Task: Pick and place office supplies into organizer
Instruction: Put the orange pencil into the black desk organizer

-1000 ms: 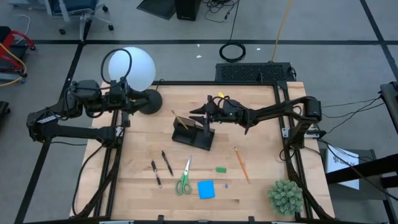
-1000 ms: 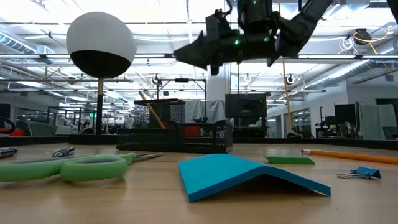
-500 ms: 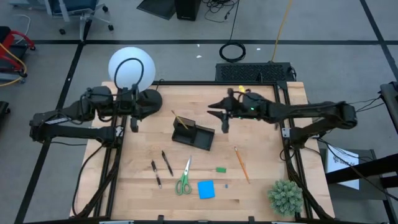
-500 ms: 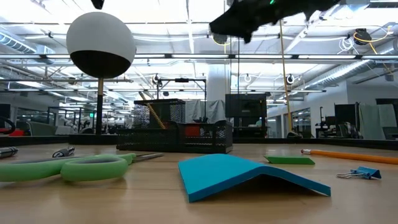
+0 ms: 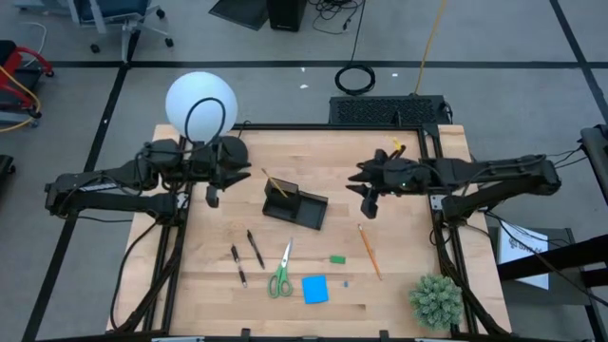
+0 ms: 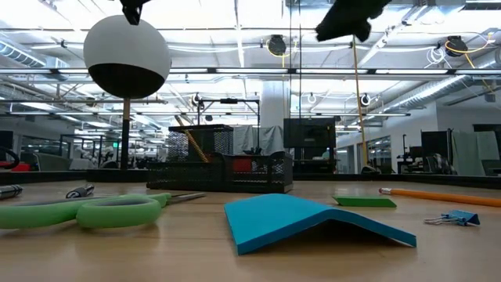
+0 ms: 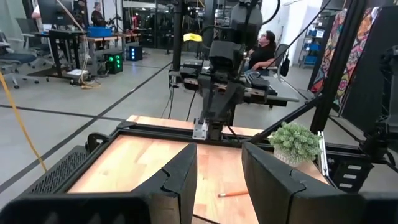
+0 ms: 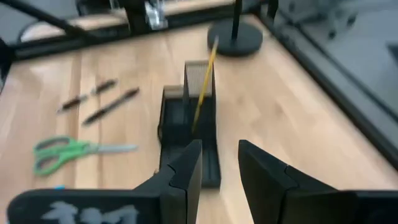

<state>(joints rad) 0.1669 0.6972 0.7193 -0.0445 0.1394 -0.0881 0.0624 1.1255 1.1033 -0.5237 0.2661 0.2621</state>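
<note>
Pencil on table: orange pencil (image 5: 369, 251) lies flat on the bare wood, right of the organizer (image 5: 295, 206) and apart from it.
Pencil axis: long axis runs mostly toward and away from the table's front edge, tilted slightly; the tip end nearest the right gripper is the far end.
Direction from jaws: pencil lies just toward the front edge from the right gripper (image 5: 369, 203), which hangs above the table and not over the pencil's middle.
Nearer arm: right arm, clearly; the left gripper (image 5: 211, 195) is on the far side of the organizer, near the lamp base (image 5: 228, 152).
Right jaws: parted by a narrow gap, nothing between the fingers (image 8: 180, 171).
Left jaws: spread, empty, fingers (image 7: 180, 174) apart with table showing between them.
Organizer contents: one wooden pencil (image 5: 275, 183) stands tilted in the upright compartment; flat compartment looks empty.
Other supplies: two pens (image 5: 247, 255), scissors (image 5: 281, 271), sticky pad (image 5: 314, 289) and eraser (image 5: 337, 258) lie loose near the front, well apart from both grippers.
Judgement: next pick is probably the orange pencil; jaws would need to close across its axis.
</note>
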